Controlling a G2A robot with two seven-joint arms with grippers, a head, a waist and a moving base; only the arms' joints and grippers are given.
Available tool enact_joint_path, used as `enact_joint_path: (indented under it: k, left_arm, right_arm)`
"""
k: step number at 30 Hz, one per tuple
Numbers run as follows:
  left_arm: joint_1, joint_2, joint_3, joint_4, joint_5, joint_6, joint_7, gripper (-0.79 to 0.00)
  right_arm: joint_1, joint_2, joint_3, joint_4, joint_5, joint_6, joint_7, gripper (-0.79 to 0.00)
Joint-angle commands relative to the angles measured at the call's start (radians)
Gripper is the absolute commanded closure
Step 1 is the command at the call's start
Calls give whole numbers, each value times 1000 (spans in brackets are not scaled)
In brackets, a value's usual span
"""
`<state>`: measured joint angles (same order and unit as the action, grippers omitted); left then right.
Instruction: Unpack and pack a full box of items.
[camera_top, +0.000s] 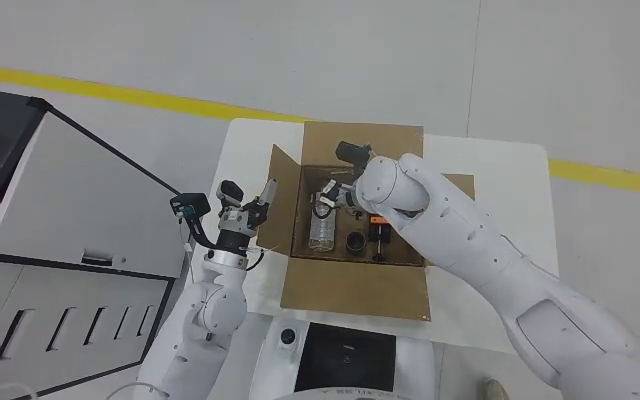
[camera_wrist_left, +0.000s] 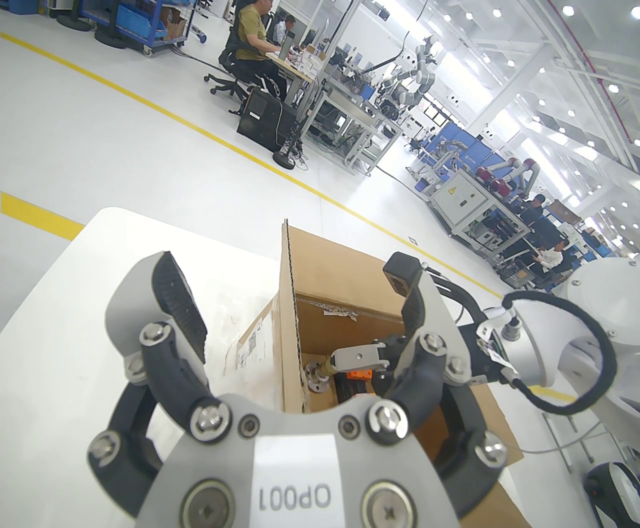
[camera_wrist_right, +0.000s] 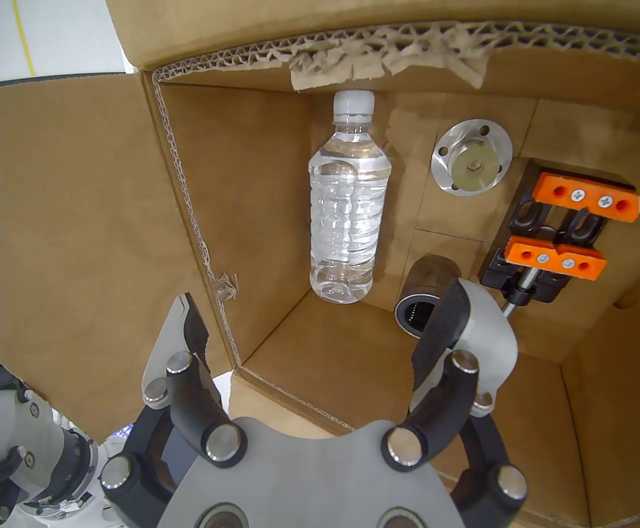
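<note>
Box (camera_top: 385, 140) of brown cardboard stands open on the white table (camera_top: 500, 160). The right gripper (camera_wrist_right: 320, 305) hangs in its mouth, fingers spread wide and holding nothing. Nearest below it lies a dark cylinder (camera_wrist_right: 422, 290), just beside the base of the water bottle (camera_wrist_right: 348, 200). The bottle lies flat on the box floor along the left wall, its long axis running straight away from the gripper, base nearest and cap at the opposite wall, so the finger spread already crosses its width. Farther in sit a metal flange (camera_wrist_right: 472, 163) and an orange-jawed vise (camera_wrist_right: 555, 240). The wall and cylinder probably crowd any grasp. Outside the left flap, the left gripper (camera_wrist_left: 290, 275) hangs open and empty, the farther arm.
</note>
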<state>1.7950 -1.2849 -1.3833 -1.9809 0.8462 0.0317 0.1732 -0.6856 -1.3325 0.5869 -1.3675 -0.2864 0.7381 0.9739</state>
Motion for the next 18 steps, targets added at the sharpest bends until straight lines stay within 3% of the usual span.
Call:
enact_joint_path:
  k: [1,3,7,18]
  left_arm:
    - [0,0,0,0,0,0,0,-785]
    - [0,0,0,0,0,0,0,-785]
    - [0,0,0,0,0,0,0,-785]
    - [0,0,0,0,0,0,0,-785]
  right_arm:
    - [-1,-4,-23,-16,-26,-7,0,-437]
    - [12,-12,-53,-16,-55,14,13,-388]
    - [49,-40,-130,16,-126,82,26,-391]
    - [120,-120,-220,171,-122,65,27,-557]
